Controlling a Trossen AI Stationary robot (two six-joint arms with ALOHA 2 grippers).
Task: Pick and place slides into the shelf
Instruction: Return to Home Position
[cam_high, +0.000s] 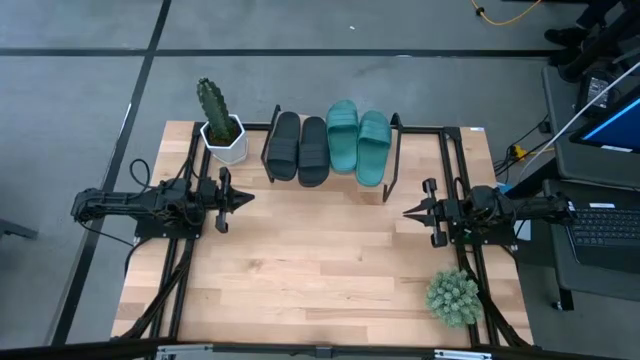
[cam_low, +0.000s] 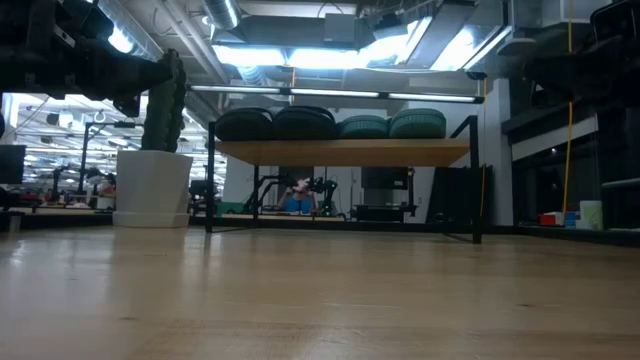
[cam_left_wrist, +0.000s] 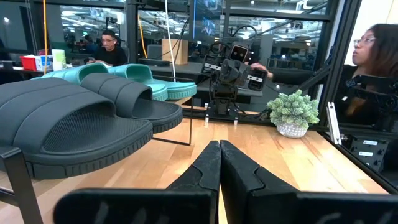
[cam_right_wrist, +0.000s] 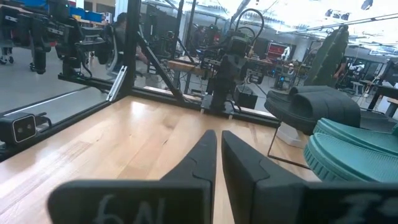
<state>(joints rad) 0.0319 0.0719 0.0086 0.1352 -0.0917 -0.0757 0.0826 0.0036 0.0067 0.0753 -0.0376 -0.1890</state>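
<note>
Nearest you, a succulent (cam_high: 453, 297) sits at the front right of the table (cam_high: 320, 260). Farther in, your two arms are held well above mid-table, one on each side, pointing at each other across bare wood. The left gripper (cam_high: 245, 197) has its fingers pressed together on nothing, and so does the right gripper (cam_high: 408, 211). Both are well apart from the rack.

Beyond them, at the far edge, stands the shelf (cam_low: 340, 152). All four slides (cam_high: 313, 150) lie on its board side by side, soles down. Each long axis runs from your side toward the far edge, and all four are roughly parallel. The black pair (cam_high: 285, 145) takes the left half and the teal pair (cam_high: 343, 135) the right, neighbours touching or nearly so. The teal pair's heels face the middle of the table and toes point away from you; the black pair lies the other way round. In each pair the right slide sits slightly nearer you than its mate.

A potted cactus (cam_high: 213, 105) stands just left of the shelf.
</note>
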